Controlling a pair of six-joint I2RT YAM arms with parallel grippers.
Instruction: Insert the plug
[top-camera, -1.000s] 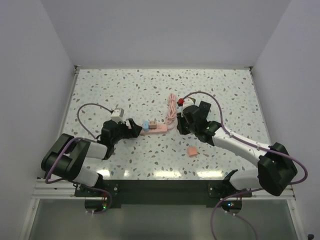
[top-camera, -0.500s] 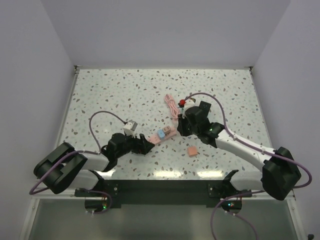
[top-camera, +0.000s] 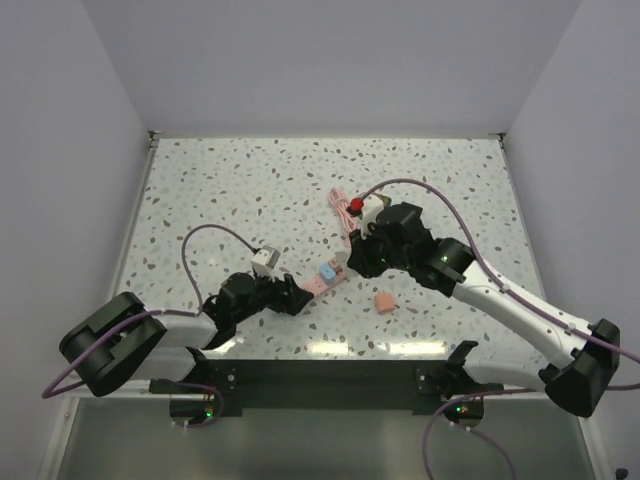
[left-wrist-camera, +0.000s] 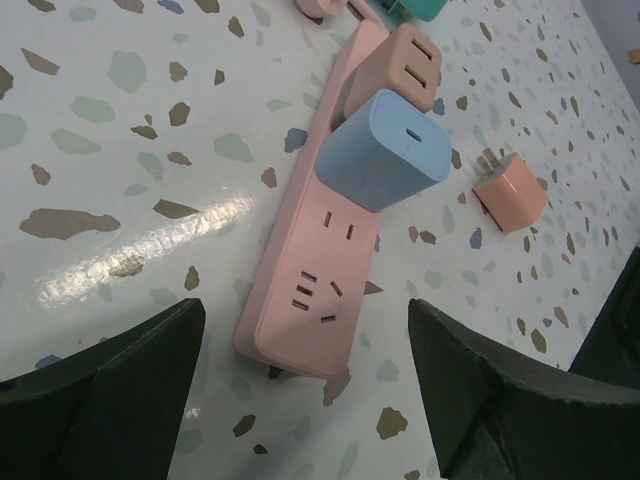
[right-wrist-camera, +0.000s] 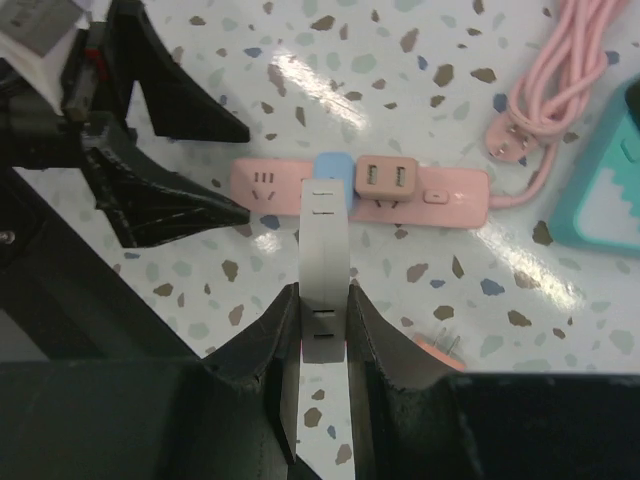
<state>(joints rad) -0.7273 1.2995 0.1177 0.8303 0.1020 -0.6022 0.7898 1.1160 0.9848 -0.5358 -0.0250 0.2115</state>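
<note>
My right gripper (right-wrist-camera: 322, 330) is shut on the off-white plug (right-wrist-camera: 325, 250), held edge-on above the pink power strip (right-wrist-camera: 440, 195), over its middle near a blue adapter (right-wrist-camera: 332, 165). A tan-pink adapter (right-wrist-camera: 385, 180) sits beside the blue one on the strip. In the left wrist view my left gripper (left-wrist-camera: 300, 400) is open, its fingers wide on either side of the strip's free end (left-wrist-camera: 320, 250), not touching it. In the top view the strip (top-camera: 312, 286) lies slanted between the left gripper (top-camera: 295, 297) and right gripper (top-camera: 358, 262).
A loose pink-orange block (top-camera: 383, 302) lies near the strip, prongs showing in the right wrist view (right-wrist-camera: 440, 348). The strip's coiled pink cable (top-camera: 343, 212) lies behind it. A teal object (right-wrist-camera: 610, 190) sits by the cable.
The strip has shifted nearer and turned from level to slanted. My left gripper has moved nearer and rightward with it. My right gripper has risen higher over the strip.
</note>
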